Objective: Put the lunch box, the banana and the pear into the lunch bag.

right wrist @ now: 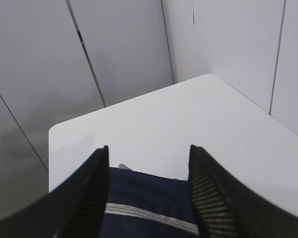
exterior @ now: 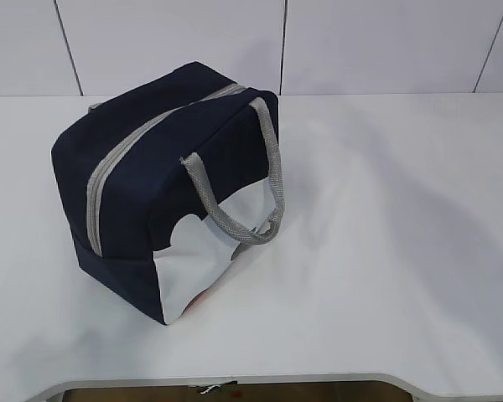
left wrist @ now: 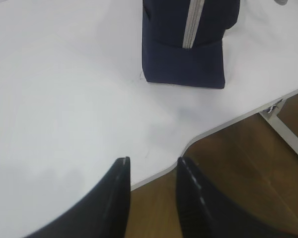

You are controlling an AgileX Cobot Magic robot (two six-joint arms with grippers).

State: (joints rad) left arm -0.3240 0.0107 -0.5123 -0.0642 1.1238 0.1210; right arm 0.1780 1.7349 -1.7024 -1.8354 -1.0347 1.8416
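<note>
While the navy lunch bag (exterior: 163, 197) stands zipped shut on the white table (exterior: 386, 251), left of its middle, we see our left gripper (left wrist: 153, 171) partly parted and empty over the table's near edge, and our right gripper (right wrist: 149, 158) spread wider, empty, above the bag's zipper (right wrist: 149, 214).

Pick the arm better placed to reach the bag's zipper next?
Right, probably. Its gripper hangs with open jaws over the lunch bag and its zipper; the left gripper sits back by the table edge.
</note>
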